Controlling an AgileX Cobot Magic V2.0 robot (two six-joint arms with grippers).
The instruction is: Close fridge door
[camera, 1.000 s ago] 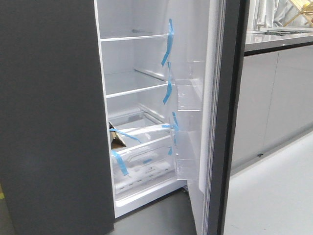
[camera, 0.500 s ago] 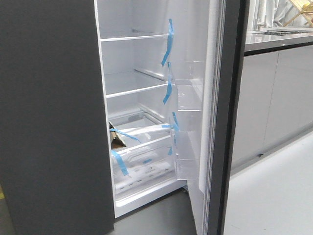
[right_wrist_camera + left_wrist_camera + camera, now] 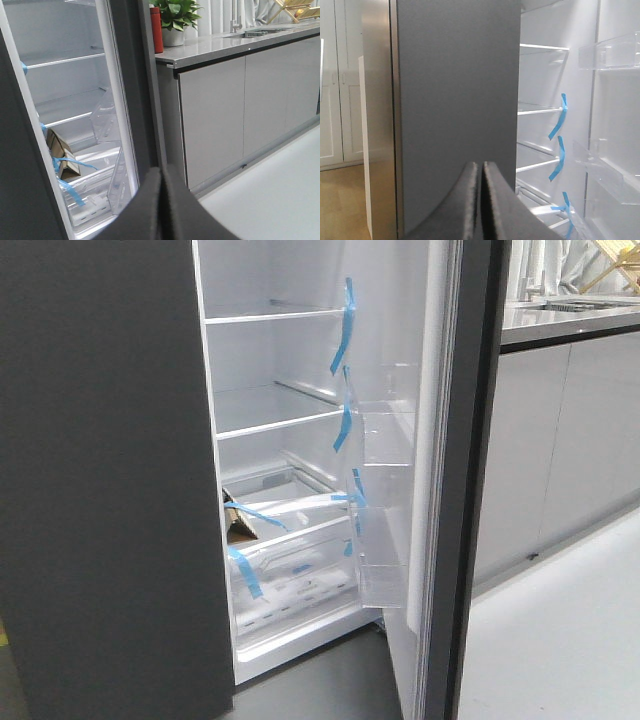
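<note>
The fridge door stands open on the right of the fridge and shows edge-on: dark-grey outside, white inner lining, clear bins and blue tape strips. It also shows in the right wrist view, just beyond my right gripper, which is shut and empty. In the left wrist view my left gripper is shut and empty in front of the other plain dark-grey panel. The door's lining and bins lie to its side. Neither gripper shows in the front view.
Light-grey cabinet fronts under a counter stand right of the door, with a red bottle, a plant and a dish rack. A cardboard box sits low in the fridge. Pale floor lies at the lower right.
</note>
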